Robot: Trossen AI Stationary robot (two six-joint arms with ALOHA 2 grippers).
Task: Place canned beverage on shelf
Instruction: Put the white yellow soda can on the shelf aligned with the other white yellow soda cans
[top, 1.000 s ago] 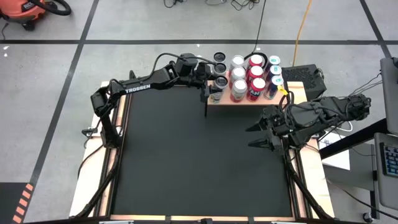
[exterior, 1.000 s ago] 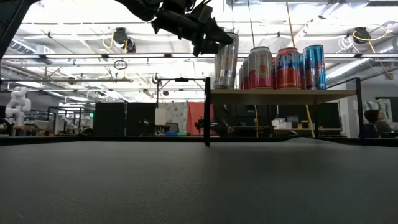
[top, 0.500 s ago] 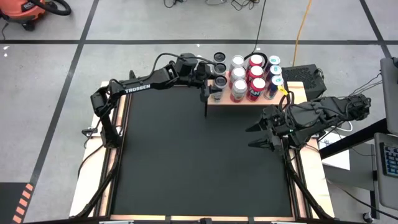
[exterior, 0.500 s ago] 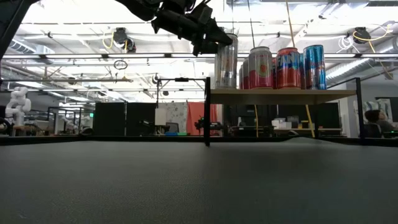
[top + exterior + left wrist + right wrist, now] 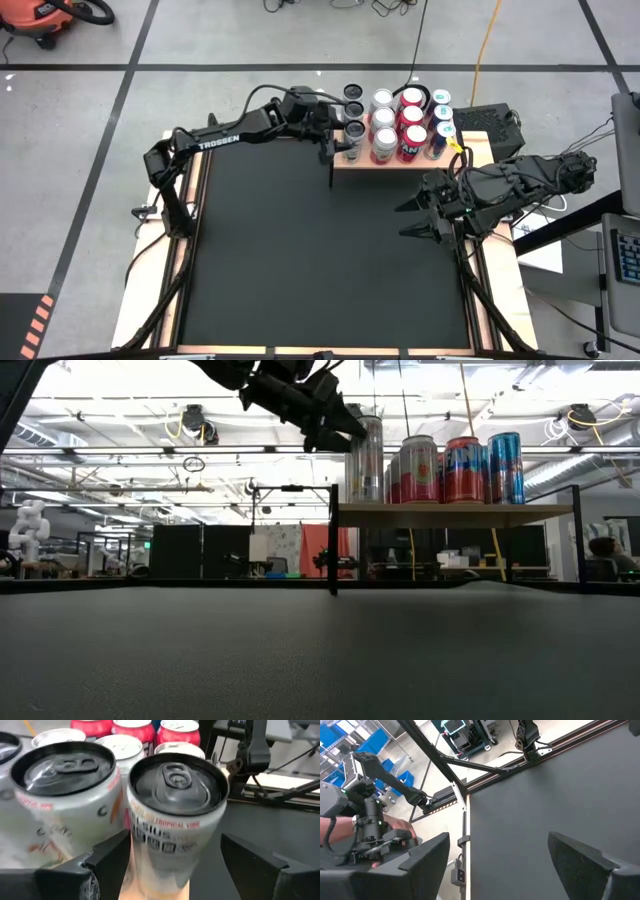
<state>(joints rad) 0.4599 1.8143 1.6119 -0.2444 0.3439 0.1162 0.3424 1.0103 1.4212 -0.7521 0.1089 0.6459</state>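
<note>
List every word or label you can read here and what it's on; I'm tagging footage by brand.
"TROSSEN": white letters on the left arm.
"TROPICAL VIB...", with cut-off letters before it: on the silver can between the left gripper's fingers.
"C": on the neighbouring silver can; the rest is blurred.
Red and blue cans on the shelf: print too small to read.

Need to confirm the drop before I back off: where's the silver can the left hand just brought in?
The silver can stands on the shelf at its front left corner, beside another silver can, with the left hand open around it.
</note>
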